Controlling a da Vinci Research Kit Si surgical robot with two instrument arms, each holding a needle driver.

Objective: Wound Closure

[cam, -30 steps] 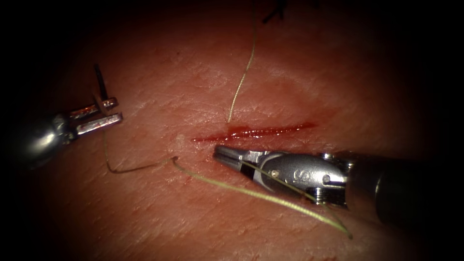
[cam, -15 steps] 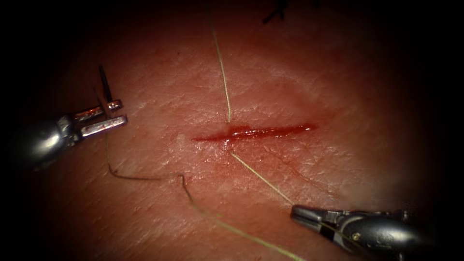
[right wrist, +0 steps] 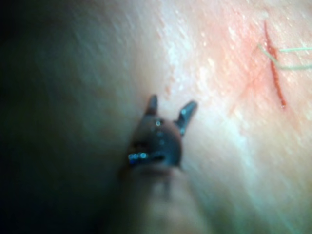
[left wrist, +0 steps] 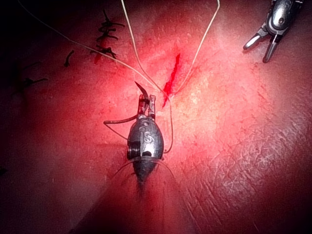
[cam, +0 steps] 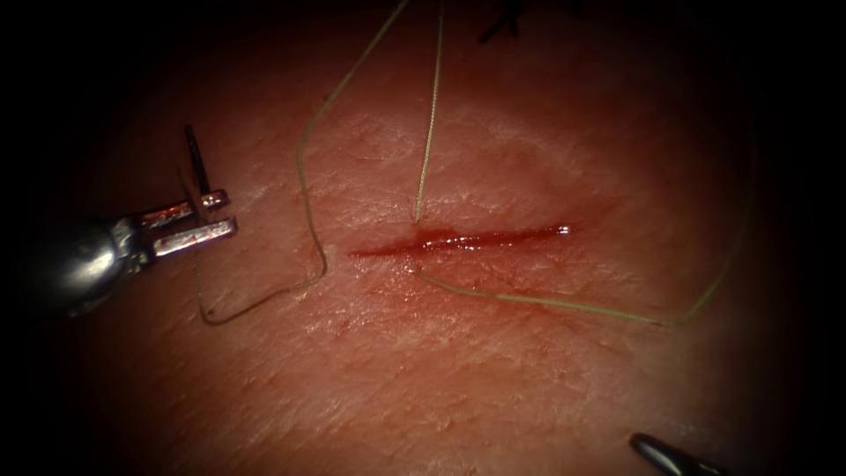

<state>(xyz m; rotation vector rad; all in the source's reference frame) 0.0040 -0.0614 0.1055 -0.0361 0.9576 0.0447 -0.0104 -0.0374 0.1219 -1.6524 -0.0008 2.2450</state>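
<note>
We see the left arm's steel needle driver (cam: 189, 225) to the left of the cut, its fingers (cam: 196, 234) clenched on the dark curved needle (cam: 190, 159). The grip sits low on the curve, so the upper length and the tip stand free above the fingers and clear of the tissue. The right arm's needle driver (right wrist: 168, 114) hangs well away from the wound with its fingers released and spread, grasping nothing.

The risk we judge greatest is tangling. The pale green suture thread (cam: 546, 302) passes through the wound, one strand rising from the upper lip and another running off to the right from the lower lip. A further slack loop curls on the tissue just beside the left tool. If either tool sweeps through that loop, it could snag and form an unwanted knot. A sharp tug on the needle could also drag thread hard against the wound edge and cut into it. The exposed needle tip could scratch the surface if the left tool dips.

The pink, finely creased pork tissue (cam: 458, 388) carries a short, narrow cut (cam: 458, 240), wet with glossy red fluid, its lips lying close together. Dark cut thread ends (left wrist: 108, 34) sit farther off on the tissue.
</note>
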